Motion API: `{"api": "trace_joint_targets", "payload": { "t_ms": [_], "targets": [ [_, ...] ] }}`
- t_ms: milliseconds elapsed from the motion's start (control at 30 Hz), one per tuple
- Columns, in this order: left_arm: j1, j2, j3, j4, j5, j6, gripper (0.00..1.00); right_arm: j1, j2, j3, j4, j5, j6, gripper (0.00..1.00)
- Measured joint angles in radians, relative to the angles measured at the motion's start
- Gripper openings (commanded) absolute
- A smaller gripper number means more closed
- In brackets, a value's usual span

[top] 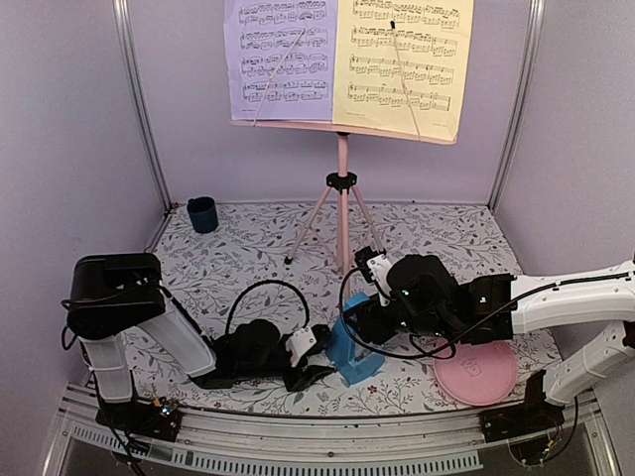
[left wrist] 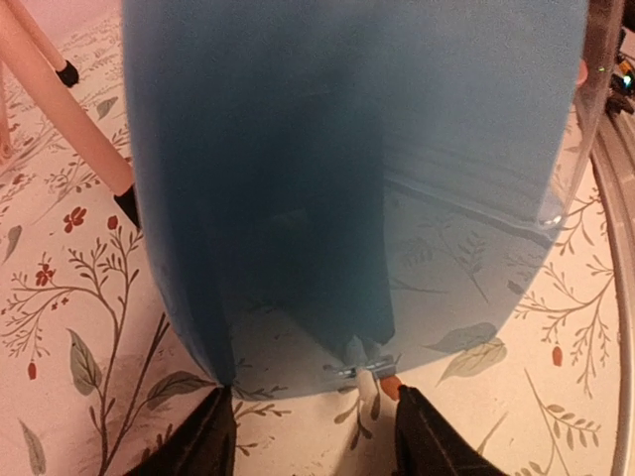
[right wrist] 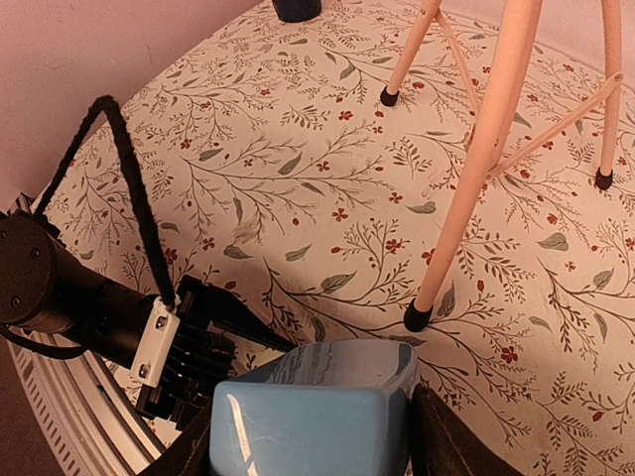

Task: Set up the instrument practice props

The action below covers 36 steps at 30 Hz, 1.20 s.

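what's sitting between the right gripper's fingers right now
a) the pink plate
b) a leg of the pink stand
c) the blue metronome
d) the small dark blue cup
c: in the right wrist view the blue metronome fills the gap between the right gripper's fingers, while the stand leg stands further off on the table.

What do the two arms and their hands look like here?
The left arm and right arm have white links, black joint housings and a black cable looping at the wrist. Left hand: white block, black fingers. Right hand: black fingers, a green light behind.
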Motion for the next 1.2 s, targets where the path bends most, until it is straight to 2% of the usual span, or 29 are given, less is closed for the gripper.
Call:
{"api": "trace_joint_targets", "payload": {
  "t_ms": [200,400,833,1100,1200],
  "targets": [
    [0.000,0.002,0.005,-0.010,0.000,0.010,0.68,0.000,0.000,-0.002,0.005,0.000,-0.001,0.56],
    [0.009,0.002,0.012,-0.017,0.003,0.018,0.70,0.000,0.000,-0.007,0.016,0.000,-0.002,0.56],
    [0.030,0.014,0.034,-0.033,0.015,0.041,0.56,0.000,0.000,-0.008,0.018,-0.001,-0.009,0.54],
    [0.041,0.014,0.034,-0.034,0.033,0.043,0.52,-0.003,0.000,-0.013,0.031,-0.002,-0.016,0.52],
    [0.042,0.014,0.034,-0.034,0.036,0.043,0.54,-0.003,0.000,-0.013,0.032,-0.003,-0.016,0.53]
  ]
}}
